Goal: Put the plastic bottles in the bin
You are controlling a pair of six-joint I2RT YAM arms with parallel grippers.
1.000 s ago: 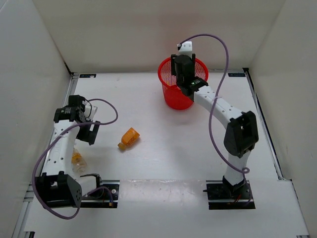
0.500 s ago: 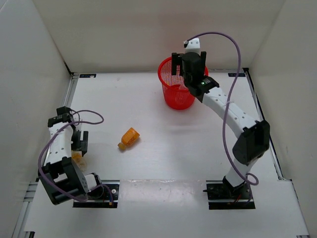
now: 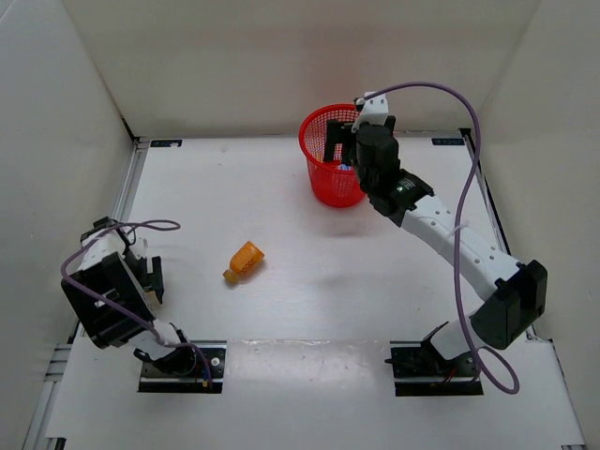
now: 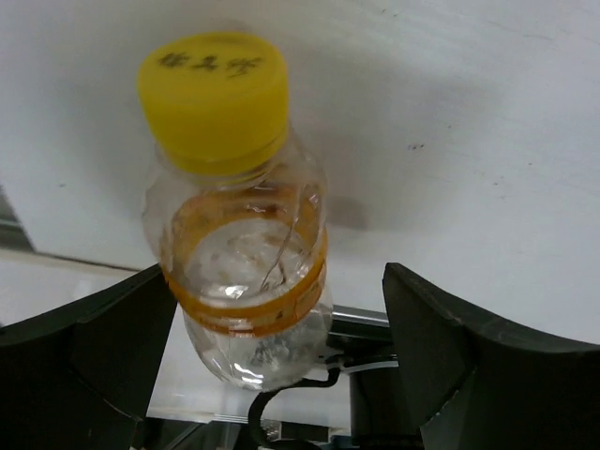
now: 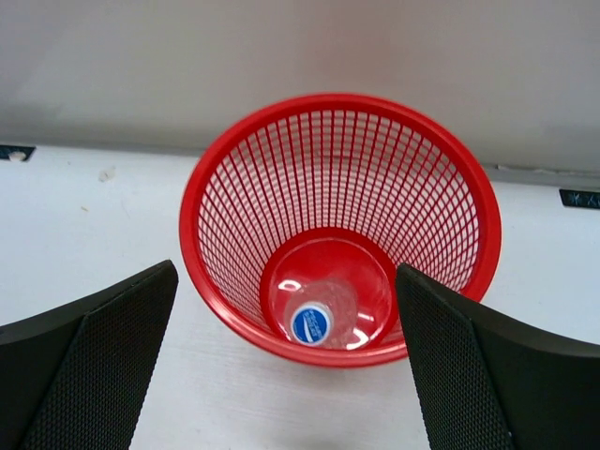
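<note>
A clear plastic bottle with a yellow cap and an orange band stands on the white table. My left gripper is open around it, and the body sits closer to the left finger. In the top view my left gripper is low at the table's left edge and that bottle is hidden. A stubby orange bottle lies on its side mid-table, away from both grippers. My right gripper hangs open and empty above the near side of the red mesh bin. Inside, a clear blue-capped bottle rests on the bottom.
The bin stands at the back of the table, near the rear wall. White walls enclose the table on three sides. The left arm is folded tight against its base, and its purple cable loops above it.
The left arm has folded back toward its base, bringing its gripper down around the yellow-capped bottle. The right gripper has drawn back from over the bin's middle to its near side.
</note>
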